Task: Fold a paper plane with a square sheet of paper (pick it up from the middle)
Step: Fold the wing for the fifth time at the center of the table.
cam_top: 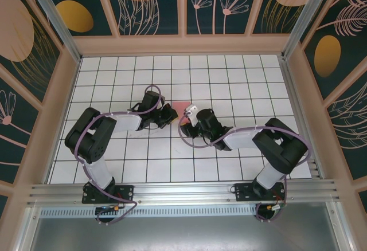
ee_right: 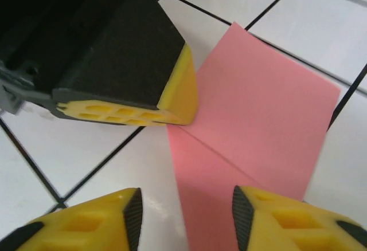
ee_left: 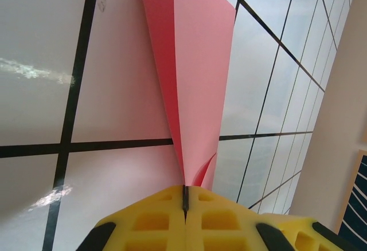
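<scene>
The pink-red square sheet of paper [cam_top: 182, 106] lies on the white gridded board [cam_top: 229, 79] between the two grippers, with a crease running across it [ee_right: 258, 113]. My left gripper [ee_left: 184, 196] is shut on the left edge of the sheet [ee_left: 195, 62], whose folded layers rise from the jaws. In the right wrist view the left gripper's black and yellow finger [ee_right: 126, 50] sits at the sheet's corner. My right gripper [ee_right: 186, 216] is open just above the board, one finger [ee_right: 264, 216] over the paper and the other [ee_right: 114, 219] over bare tile.
Both arms [cam_top: 109, 128] [cam_top: 252, 136] reach in towards the middle of the board. Wooden walls [cam_top: 183, 44] with aluminium posts enclose it at the back and sides. A metal rail [cam_top: 183, 191] runs along the near edge.
</scene>
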Available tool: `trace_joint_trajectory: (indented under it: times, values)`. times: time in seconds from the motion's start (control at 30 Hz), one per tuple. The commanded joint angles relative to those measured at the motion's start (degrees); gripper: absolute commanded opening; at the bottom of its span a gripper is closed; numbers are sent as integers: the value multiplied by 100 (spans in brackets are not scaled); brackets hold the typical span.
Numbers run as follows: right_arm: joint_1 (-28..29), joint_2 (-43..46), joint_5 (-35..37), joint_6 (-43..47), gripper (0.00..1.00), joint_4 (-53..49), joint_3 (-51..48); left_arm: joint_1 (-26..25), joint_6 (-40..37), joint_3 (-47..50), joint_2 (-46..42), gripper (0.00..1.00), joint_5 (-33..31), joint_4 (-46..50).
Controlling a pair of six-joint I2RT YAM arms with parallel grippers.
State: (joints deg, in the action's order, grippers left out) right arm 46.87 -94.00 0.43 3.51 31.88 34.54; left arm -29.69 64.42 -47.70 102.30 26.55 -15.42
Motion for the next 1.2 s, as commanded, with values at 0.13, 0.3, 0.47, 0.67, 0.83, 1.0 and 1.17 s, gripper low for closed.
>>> trace_joint_trajectory:
  times: [0.13, 0.3, 0.47, 0.67, 0.83, 1.0, 1.17]
  values:
    - [135, -466, 667, 1124, 43, 757, -132, -35, 87, -185, -102, 0, -12, 228]
    - [233, -669, 783, 1365, 47, 983, -99, -32, 116, -204, -88, 0, -11, 233]
    - [320, -910, 910, 1472, 49, 985, 48, -32, 114, -231, -96, 0, -21, 296]
    - [393, -1044, 1076, 1469, 51, 1041, 131, -32, 102, -257, -100, 0, -30, 340]
    - [393, -1178, 1279, 1553, 43, 1282, 138, -35, 84, -271, -114, 0, -44, 407]
    - [402, -1287, 1421, 1735, 34, 1532, 140, -33, 81, -292, -131, 0, -49, 451]
    - [403, -1269, 1447, 1764, 23, 1563, 123, -36, 54, -374, -181, 0, -60, 542]
